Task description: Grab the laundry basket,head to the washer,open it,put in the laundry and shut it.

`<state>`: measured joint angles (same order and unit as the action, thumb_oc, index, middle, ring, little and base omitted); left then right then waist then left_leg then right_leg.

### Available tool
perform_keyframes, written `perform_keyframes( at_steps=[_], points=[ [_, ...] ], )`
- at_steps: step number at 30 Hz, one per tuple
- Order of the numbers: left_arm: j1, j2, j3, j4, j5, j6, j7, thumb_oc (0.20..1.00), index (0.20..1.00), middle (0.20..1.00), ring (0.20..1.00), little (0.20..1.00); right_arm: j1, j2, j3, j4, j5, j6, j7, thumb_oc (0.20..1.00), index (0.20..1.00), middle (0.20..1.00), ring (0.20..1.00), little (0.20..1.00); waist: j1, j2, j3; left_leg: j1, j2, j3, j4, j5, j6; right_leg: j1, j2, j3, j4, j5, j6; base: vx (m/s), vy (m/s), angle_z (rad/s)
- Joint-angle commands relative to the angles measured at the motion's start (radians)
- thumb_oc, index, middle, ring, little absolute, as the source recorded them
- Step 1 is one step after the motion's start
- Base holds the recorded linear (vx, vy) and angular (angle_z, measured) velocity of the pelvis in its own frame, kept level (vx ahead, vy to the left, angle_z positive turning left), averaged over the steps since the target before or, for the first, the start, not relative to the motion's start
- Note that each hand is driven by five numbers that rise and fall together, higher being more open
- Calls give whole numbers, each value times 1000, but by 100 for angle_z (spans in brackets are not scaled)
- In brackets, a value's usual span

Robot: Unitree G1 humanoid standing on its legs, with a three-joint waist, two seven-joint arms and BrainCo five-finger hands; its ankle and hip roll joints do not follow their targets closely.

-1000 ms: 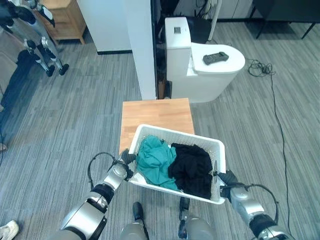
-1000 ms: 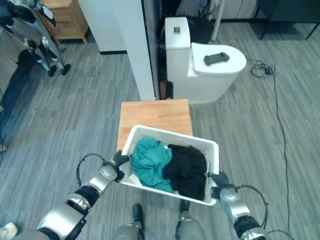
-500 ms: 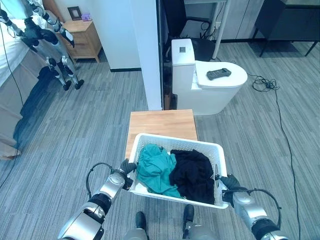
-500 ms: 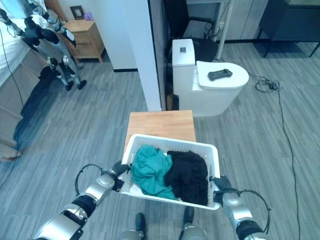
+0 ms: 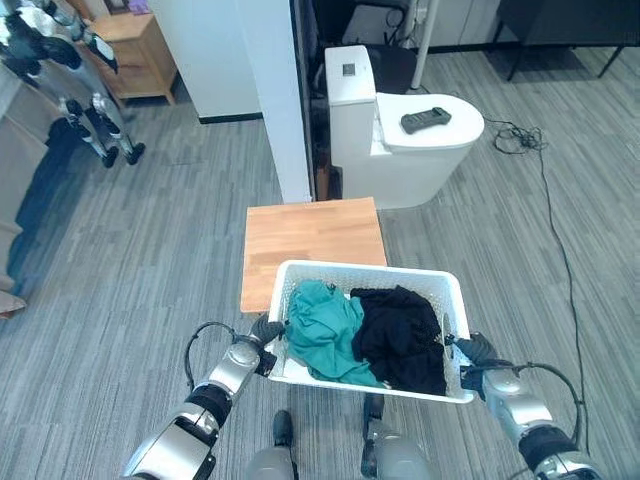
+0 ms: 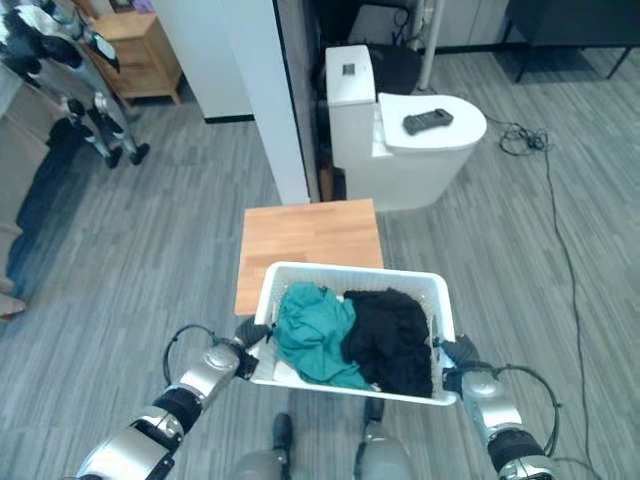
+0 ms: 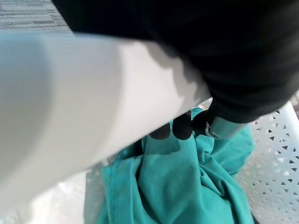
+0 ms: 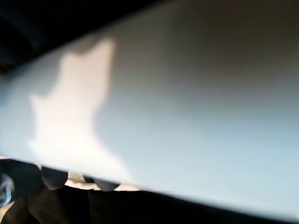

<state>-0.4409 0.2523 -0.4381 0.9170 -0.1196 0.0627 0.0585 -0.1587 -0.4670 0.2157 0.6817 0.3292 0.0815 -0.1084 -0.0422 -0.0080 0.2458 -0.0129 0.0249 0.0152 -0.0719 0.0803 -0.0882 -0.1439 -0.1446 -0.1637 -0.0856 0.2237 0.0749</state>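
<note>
1. In front of the robot, above the grey plank floor [image 5: 150, 260], the white laundry basket [image 5: 372, 275] is carried between both hands, with its far rim over the near edge of a low wooden bench [image 5: 310, 240].
2. Inside the basket a teal garment [image 5: 325, 330] lies on the robot's left and a black garment [image 5: 405, 335] on its right, the two touching in the middle.
3. The left hand [image 5: 262, 335] grips the basket's left rim, and the right hand [image 5: 478, 352] grips the right rim; both arms reach forward and inward from the lower corners of the eye views.
4. The left wrist view adds what the eye views cannot: dark fingertips [image 7: 183, 127] hooked over the rim from the inside, just above the teal cloth, with the basket's perforated wall beside it, so these fingers are clenched on the basket.
5. The right wrist view shows the smooth white rim [image 8: 187, 107] very close, with dark fingertips [image 8: 53, 177] curled beneath it against the black cloth, grasping the basket as well.
6. The eye views alone give the surroundings: a white toilet [image 5: 400, 130] beyond the bench with a black remote [image 5: 425, 119] on its lid, a white pillar [image 5: 270, 90] to its left, and a wooden cabinet [image 5: 135, 50] at the far left.
</note>
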Motion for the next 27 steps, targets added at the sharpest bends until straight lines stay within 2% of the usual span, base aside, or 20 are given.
perform_keyframes(
  at_steps=[1,2,3,4,6,7,8,9,10,12,13,14,15,16,19,20,23,25,26,27],
  points=[
    [-56,38,64,-12,-4,-46,-5,200,200,200,200,200,-77,29,-35,-123,82,-84,107,200,200,200,200,200,10,-2,7,-79,-23,-4,176,-131,77,-10,-47,61,63,-30,61,-152,347,-58],
    [-50,48,65,-49,8,-49,-10,200,200,200,200,200,-65,22,-50,-125,76,-82,111,200,200,200,200,200,4,-1,16,-78,-50,20,161,-135,96,-46,-82,95,55,9,90,-112,252,-59],
    [-49,49,65,-49,8,-48,-10,200,200,200,200,200,-64,22,-50,-126,76,-81,111,200,200,200,200,200,6,-1,15,-78,-50,22,161,-134,97,-48,-82,98,55,10,90,-200,435,-58],
    [-44,56,69,-52,27,-50,-8,200,200,200,200,200,-58,23,-60,-120,65,-80,115,200,200,200,200,200,1,-2,15,-74,-67,51,141,-131,104,-69,-104,117,36,43,115,-133,277,-37],
    [-32,72,83,-78,38,-49,-4,200,200,200,200,200,-53,29,-70,-119,53,-75,118,200,200,200,200,200,5,-6,14,-70,-75,88,118,-122,108,-85,-130,105,25,80,137,-178,274,-44],
    [-22,80,95,-96,34,-50,2,200,200,200,200,200,-56,33,-71,-119,51,-76,113,200,200,200,200,200,22,-3,21,-68,-61,119,116,-121,104,-93,-159,32,36,97,142,-201,168,-61],
    [-14,86,106,-110,35,-48,2,200,200,200,200,200,-59,41,-73,-125,49,-75,115,200,200,200,200,200,39,3,24,-74,-48,140,117,-112,103,-87,-169,-48,60,65,137,-154,100,-95],
    [-14,86,106,-110,35,-47,2,200,200,200,200,200,-59,42,-73,-125,49,-75,115,200,200,200,200,200,38,1,23,-76,-50,140,116,-109,104,-89,-171,-48,60,66,136,-169,100,-154],
    [-7,93,117,-118,38,-44,8,200,200,200,200,200,-61,45,-71,-125,52,-74,116,200,200,200,200,200,48,4,23,-83,-41,162,114,-99,102,-71,-177,-106,87,33,131,-165,123,-153],
    [-2,105,120,-134,52,-37,9,200,200,200,200,200,-63,50,-65,-111,64,-74,124,200,200,200,200,200,62,3,11,-87,-32,198,96,-76,110,-35,-142,-116,173,-42,110,-200,171,-80],
    [18,116,135,-149,60,-33,11,200,200,200,200,200,-53,66,-58,-104,87,-77,128,200,200,200,200,200,87,-3,-8,-83,-15,246,89,-64,118,19,-100,-134,248,-126,86,-123,104,-55],
    [19,117,135,-149,60,-33,11,200,200,200,200,200,-52,66,-58,-104,87,-77,128,200,200,200,200,200,89,-4,-6,-81,-15,248,89,-65,117,20,-100,-132,250,-128,86,-183,71,-90],
    [32,134,157,-172,53,-28,6,200,200,200,200,200,-53,79,-44,-89,93,-79,135,200,200,200,200,200,132,-15,-31,-90,6,323,106,-64,115,100,-97,-233,254,-172,75,-122,18,-82],
    [33,142,170,-179,50,-29,13,200,200,200,200,200,-64,88,-33,-77,94,-80,131,200,200,200,200,200,156,-18,-43,-87,20,361,107,-72,111,137,-107,-280,290,-192,84,-118,21,-86],
    [34,148,181,-180,46,-25,13,200,200,200,200,200,-77,91,-16,-67,90,-76,134,200,200,200,200,200,183,-39,-54,-101,31,414,113,-69,110,154,-86,-249,283,-204,84,-141,-107,-191],
    [21,138,178,-143,79,-22,27,200,200,200,200,200,-70,84,0,-69,83,-70,143,200,200,200,200,200,183,-51,-55,-121,69,445,139,-40,85,181,-41,-207,189,-244,57,-57,-252,-220],
    [32,131,178,-139,100,-23,20,200,200,200,200,200,-33,58,2,-94,36,-59,151,200,200,200,200,200,165,-50,-46,-126,98,438,145,-9,62,195,1,-196,137,-251,31,-49,-223,-72],
    [34,126,178,-143,98,-23,19,200,200,200,200,200,-26,48,-1,-106,26,-58,149,200,200,200,200,200,159,-48,-39,-133,104,431,146,4,53,197,11,-198,122,-248,27,-118,-228,0],
    [32,110,173,-155,96,-29,16,200,200,200,200,200,-2,10,-28,-152,-1,-66,130,200,200,200,200,200,136,-43,-6,-173,128,402,150,56,24,192,45,-189,63,-226,16,-164,-196,9],
    [32,110,172,-154,96,-29,16,200,200,200,200,200,-1,10,-29,-154,-1,-65,129,200,200,200,200,200,135,-42,-6,-173,128,401,150,57,23,194,46,-190,60,-225,15,-187,-241,6]
  ],
)
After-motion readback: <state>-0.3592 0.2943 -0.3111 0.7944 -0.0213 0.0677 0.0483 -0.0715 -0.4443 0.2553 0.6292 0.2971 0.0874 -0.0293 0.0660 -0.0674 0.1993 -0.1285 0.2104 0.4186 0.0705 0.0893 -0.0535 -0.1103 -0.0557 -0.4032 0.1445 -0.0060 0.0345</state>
